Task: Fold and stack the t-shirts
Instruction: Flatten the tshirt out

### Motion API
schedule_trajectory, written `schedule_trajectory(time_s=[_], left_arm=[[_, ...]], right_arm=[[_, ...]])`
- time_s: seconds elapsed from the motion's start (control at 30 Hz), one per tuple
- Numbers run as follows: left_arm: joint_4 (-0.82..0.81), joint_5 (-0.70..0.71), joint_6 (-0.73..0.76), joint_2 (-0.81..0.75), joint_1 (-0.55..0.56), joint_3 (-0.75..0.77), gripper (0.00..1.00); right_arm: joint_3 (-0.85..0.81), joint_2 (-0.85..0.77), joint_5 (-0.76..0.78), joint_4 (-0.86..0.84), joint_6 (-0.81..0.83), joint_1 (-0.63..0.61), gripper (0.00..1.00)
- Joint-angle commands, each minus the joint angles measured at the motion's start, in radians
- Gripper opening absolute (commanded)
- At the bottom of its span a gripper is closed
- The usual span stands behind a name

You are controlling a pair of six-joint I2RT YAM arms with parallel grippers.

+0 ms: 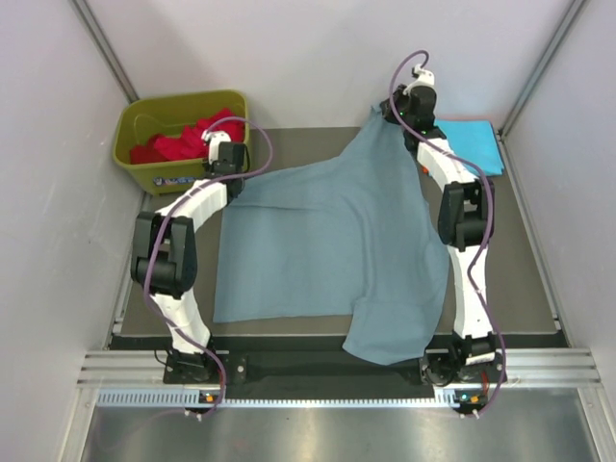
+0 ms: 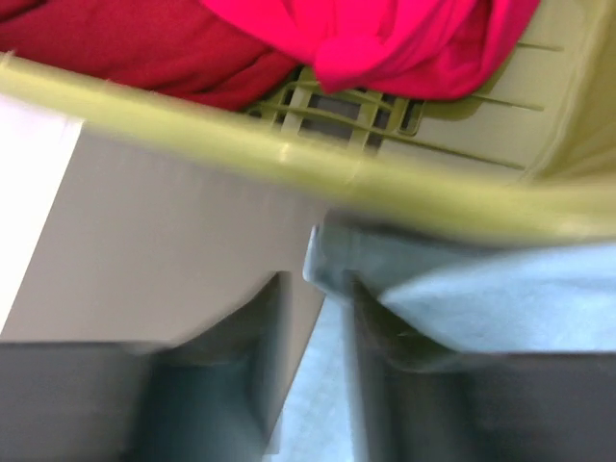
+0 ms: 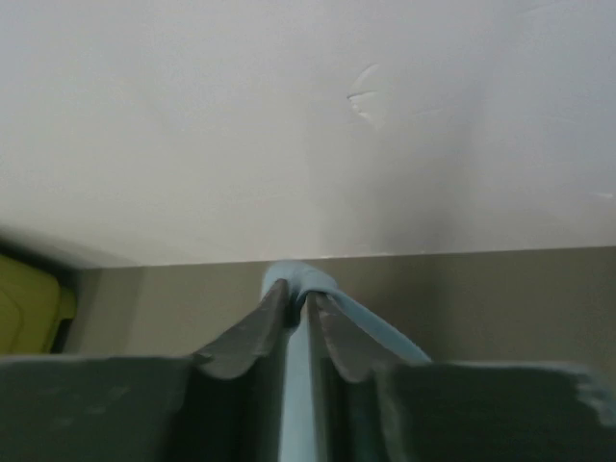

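A dusty grey-blue t-shirt (image 1: 327, 241) lies spread over the table, its near right part hanging past the front edge. My right gripper (image 1: 416, 96) holds its far right corner lifted; in the right wrist view the gripper (image 3: 300, 298) is shut on a fold of the grey-blue cloth (image 3: 294, 277). My left gripper (image 1: 223, 154) is at the shirt's far left corner, beside the bin. Its blurred jaws (image 2: 316, 284) stand apart, with the shirt's corner just beyond and between the fingertips. Red t-shirts (image 1: 188, 140) lie in the bin. A folded cyan t-shirt (image 1: 474, 144) lies at the back right.
The olive-green plastic bin (image 1: 125, 144) stands at the back left; its rim (image 2: 289, 154) runs just beyond my left fingertips. Pale walls close in the table on three sides. A metal rail (image 1: 337, 371) runs along the front edge.
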State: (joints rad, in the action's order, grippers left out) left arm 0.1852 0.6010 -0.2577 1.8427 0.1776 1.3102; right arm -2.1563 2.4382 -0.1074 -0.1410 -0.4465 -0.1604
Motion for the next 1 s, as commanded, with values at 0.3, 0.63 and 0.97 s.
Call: schedule_trajectory(time_s=[0.3,0.63,0.97], left_arm=[[0.371,-0.053,-0.152,-0.069,-0.006,0.130,0.75],[0.566,-0.328,-0.383,-0.394,-0.001,-0.176,0.74],[0.703,-0.515,-0.732,-0.591,-0.024,-0.471,0.64]], right_arm=[[-0.113,-0.190,0.052,0.610,0.120,0.059,0.68],[0.399,-0.603,0.034,0.876,0.022,0.090,0.79],[1.107,-1.047,-0.091,0.886,-0.070,0.074,0.72]])
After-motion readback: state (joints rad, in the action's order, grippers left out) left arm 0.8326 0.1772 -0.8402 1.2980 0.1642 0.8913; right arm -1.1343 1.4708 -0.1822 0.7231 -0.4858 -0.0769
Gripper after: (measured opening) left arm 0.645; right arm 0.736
